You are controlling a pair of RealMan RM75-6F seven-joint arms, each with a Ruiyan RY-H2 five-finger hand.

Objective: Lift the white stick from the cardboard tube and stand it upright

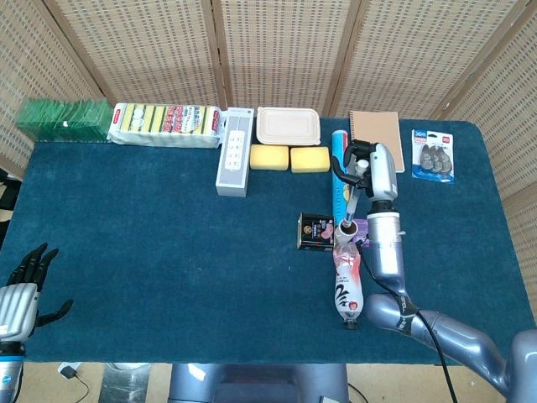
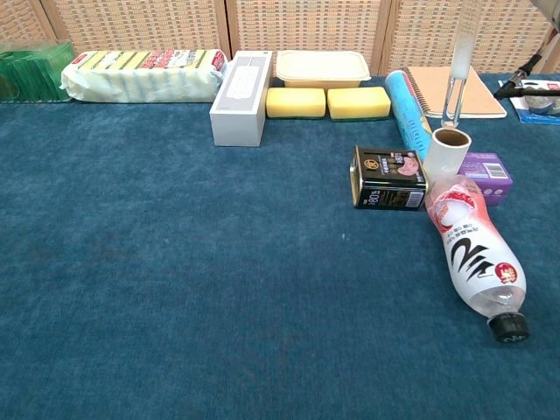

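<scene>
**Stick held above the tube**

The right hand point(image 1: 362, 165) grips the white stick point(image 2: 457, 70) near its top, so it hangs upright just over the cardboard tube point(image 2: 446, 153). The left hand point(image 1: 23, 281) idles open, over the table's point(image 1: 168, 243) corner.

Cardboard tube point(image 2: 447, 150) is standing upright mid-table, a tin point(image 2: 388, 178) sitting just left of it, a small box point(image 2: 486, 175) just right, a bottle point(image 2: 473, 252) lying in front; the stick point(image 2: 458, 63) is hanging upright above the tube's mouth.
</scene>
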